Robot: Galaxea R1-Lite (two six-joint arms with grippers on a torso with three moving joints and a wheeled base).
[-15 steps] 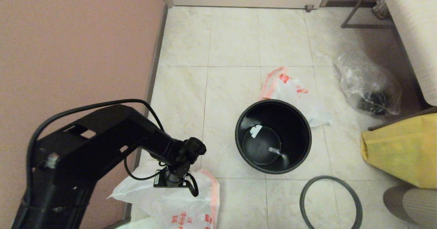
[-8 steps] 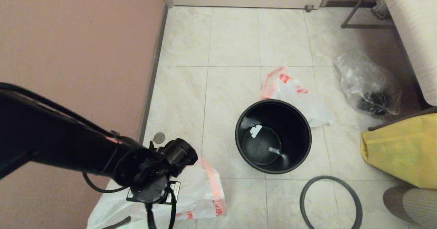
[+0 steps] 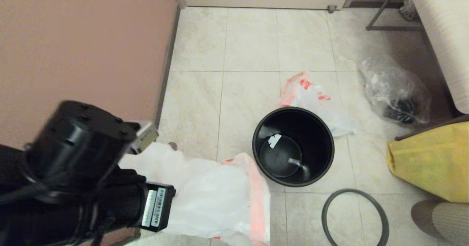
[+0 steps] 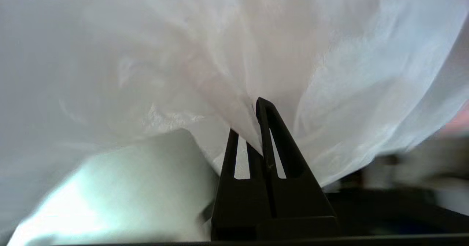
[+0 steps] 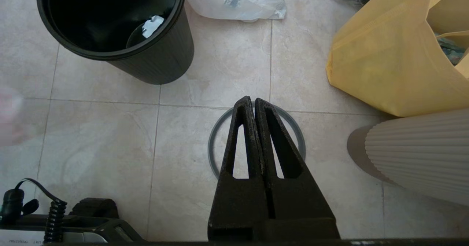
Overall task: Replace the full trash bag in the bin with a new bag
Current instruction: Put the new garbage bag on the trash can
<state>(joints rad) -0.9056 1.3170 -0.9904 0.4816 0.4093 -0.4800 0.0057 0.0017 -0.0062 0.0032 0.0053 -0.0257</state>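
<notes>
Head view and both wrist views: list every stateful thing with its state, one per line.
new bag: pinched, lifted
left gripper: shut on the new bag
right gripper: shut, empty
bin: upright, unlined
hoop: off, on floor
full trash bag: out, behind the bin

Head camera looks steeply down; right wrist camera, lower, shares the bin [image 3: 293, 146] [image 5: 113, 29].

You are looking at the left arm [image 3: 84, 180] filling the near left corner of the floor [image 3: 249, 44], with the new bag [image 3: 216, 198] hanging beside it, its pink border toward the bin [image 3: 293, 146]. The bin is standing upright and unlined mid-floor. The full trash bag [image 3: 315, 99] is lying just behind it. The grey hoop [image 3: 354, 216] is lying near the bin, by the front edge.
</notes>
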